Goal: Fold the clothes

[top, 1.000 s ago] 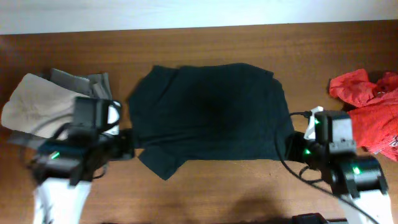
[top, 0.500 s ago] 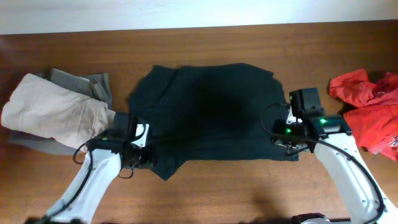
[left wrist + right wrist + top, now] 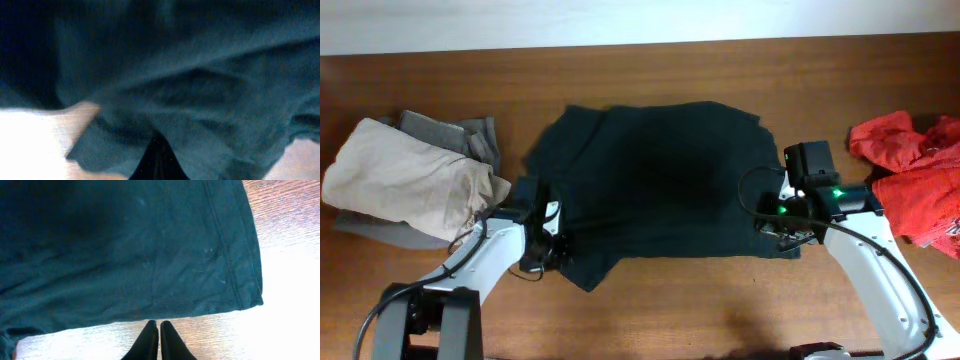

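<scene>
You had the black T-shirt (image 3: pixel 660 180) lying spread on the table (image 3: pixel 670 310), near its middle and between your two arms. It was soft, matte, very dark cloth, roughly rectangular, with low folds and ripples across it. Its long axis ran across the table from left to right. A double-stitched hem edge faced your right arm, and a sleeve-like flap stuck out at the lower left corner. The table was brown wood with a fine grain that shone under the light.

Your right pincer (image 3: pixel 159 340) had its two black fingers pressed together with nothing between them. Their tips sat over bare wood just beside the shirt's lower hem, close to its right corner.

Your left pincer (image 3: pixel 552 245) was at the shirt's left edge. In its wrist view, the fingers were pressed together in front of blurred dark cloth, but you could not tell whether it had hold of the fabric.

A rounded beige garment (image 3: pixel 400 180) lay on a rumpled grey one (image 3: pixel 455 135) at the far left. A crumpled red garment (image 3: pixel 910 170) lay at the far right, well apart from the shirt.
</scene>
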`<state>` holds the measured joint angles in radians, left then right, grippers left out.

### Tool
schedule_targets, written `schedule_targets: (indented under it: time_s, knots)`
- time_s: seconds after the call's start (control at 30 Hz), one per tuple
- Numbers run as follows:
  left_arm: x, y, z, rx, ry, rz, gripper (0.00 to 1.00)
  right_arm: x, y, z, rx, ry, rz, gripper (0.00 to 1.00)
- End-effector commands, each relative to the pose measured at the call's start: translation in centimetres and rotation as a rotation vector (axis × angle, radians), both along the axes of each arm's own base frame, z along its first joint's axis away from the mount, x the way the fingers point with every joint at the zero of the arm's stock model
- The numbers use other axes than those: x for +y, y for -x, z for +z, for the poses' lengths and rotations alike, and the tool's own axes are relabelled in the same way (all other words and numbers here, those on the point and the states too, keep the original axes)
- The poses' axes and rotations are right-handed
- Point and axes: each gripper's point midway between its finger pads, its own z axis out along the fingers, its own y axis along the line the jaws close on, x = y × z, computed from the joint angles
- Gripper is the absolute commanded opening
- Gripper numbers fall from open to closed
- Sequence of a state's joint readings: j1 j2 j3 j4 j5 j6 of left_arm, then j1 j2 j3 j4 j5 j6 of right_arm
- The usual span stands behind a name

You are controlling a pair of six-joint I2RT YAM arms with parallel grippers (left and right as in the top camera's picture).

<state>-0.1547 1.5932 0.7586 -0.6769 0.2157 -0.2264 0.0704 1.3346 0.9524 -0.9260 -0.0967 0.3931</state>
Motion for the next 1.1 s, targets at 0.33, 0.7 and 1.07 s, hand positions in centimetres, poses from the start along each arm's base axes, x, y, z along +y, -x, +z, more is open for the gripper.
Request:
schedule_targets:
  time_s: [0.33, 0.7, 1.07]
  knots:
    - [-1.6, 9.8, 0.5, 0.496, 0.079, 0.245, 0.01, 0.0, 0.2, -0.2, 0.007, -0.008, -0.006, 0.08]
    - [0.4, 4.0, 2.9, 0.076, 0.002, 0.135, 0.01, -0.1, 0.1, -0.1, 0.004, -0.001, 0.007, 0.09]
    - [3.5, -1.1, 2.8, -0.142, -0.159, 0.257, 0.01, -0.1, 0.1, -0.1, 0.003, -0.002, 0.007, 0.09]
